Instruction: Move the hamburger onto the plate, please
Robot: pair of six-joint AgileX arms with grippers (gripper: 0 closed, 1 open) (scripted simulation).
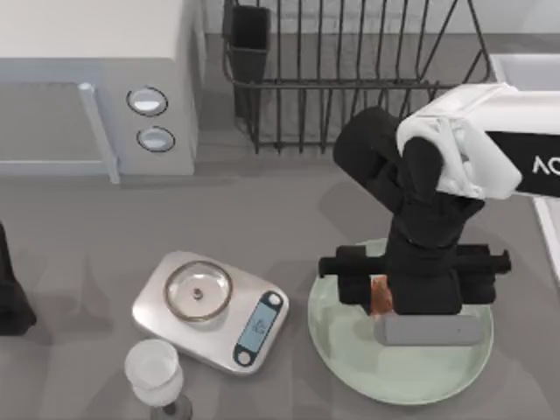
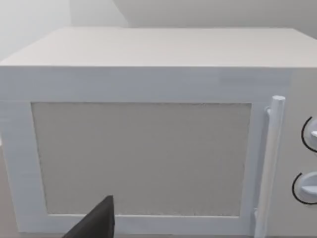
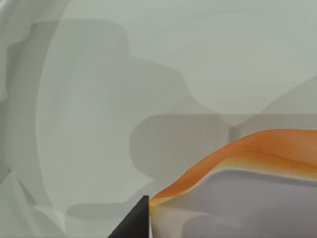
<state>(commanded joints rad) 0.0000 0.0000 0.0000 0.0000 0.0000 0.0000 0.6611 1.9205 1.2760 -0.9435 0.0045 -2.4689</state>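
The plate (image 1: 350, 346) is a wide, smooth disc of pale mint green with a shallow raised rim, lying on the matte grey table (image 1: 262, 219) toward the top view's right. Above it hangs the right end effector (image 1: 385, 302), a blocky black unit at the end of a white-shelled arm. A sliver of the hamburger (image 1: 380, 296) — orange-tan and rounded — shows at the end effector, over the plate's inner surface. Whether the end effector is clenched on it or released, I cannot tell. The right wrist view shows the hamburger (image 3: 247, 146) as a glossy orange curve close against a dark finger tip (image 3: 136, 220), with the plate's (image 3: 99, 99) pale surface behind.

Left of the plate sits a brushed-steel kitchen scale (image 1: 210, 311) with a small round pan and a digital readout, and just beside its near corner stands a clear glass (image 1: 156, 372). At the back are a white boxy microwave (image 1: 96, 83) with two round knobs and a black wire dish rack (image 1: 350, 79).

The left arm is parked at the table's left edge — its end effector (image 2: 96, 223) appears as a dark wedge facing the microwave's (image 2: 143, 148) grey door panel.
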